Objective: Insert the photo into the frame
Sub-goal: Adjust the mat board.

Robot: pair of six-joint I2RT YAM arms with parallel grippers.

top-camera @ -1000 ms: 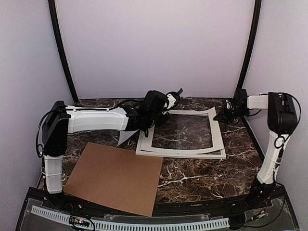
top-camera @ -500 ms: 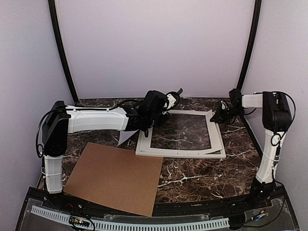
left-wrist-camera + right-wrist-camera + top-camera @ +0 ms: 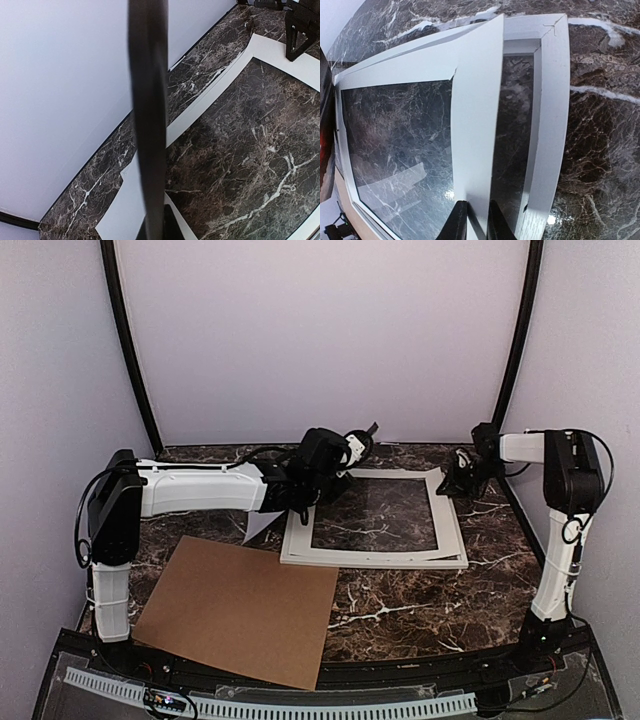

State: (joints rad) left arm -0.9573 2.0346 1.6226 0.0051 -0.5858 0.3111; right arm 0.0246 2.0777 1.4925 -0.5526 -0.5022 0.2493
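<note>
Singles only: glossy dark landscape photo (image 3: 147,100), white rectangular picture frame (image 3: 552,100), white paper mat (image 3: 472,125), brown cardboard sheet (image 3: 240,610). Left pincer (image 3: 338,478) clenches photo edge-on at frame's far-left corner; right pincer (image 3: 472,222) pinches mat.

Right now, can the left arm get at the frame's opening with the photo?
Probably not yet. The mat lies over the frame, raised only at its right end by the right fingers. The left arm holds the photo at the covered left end.
</note>
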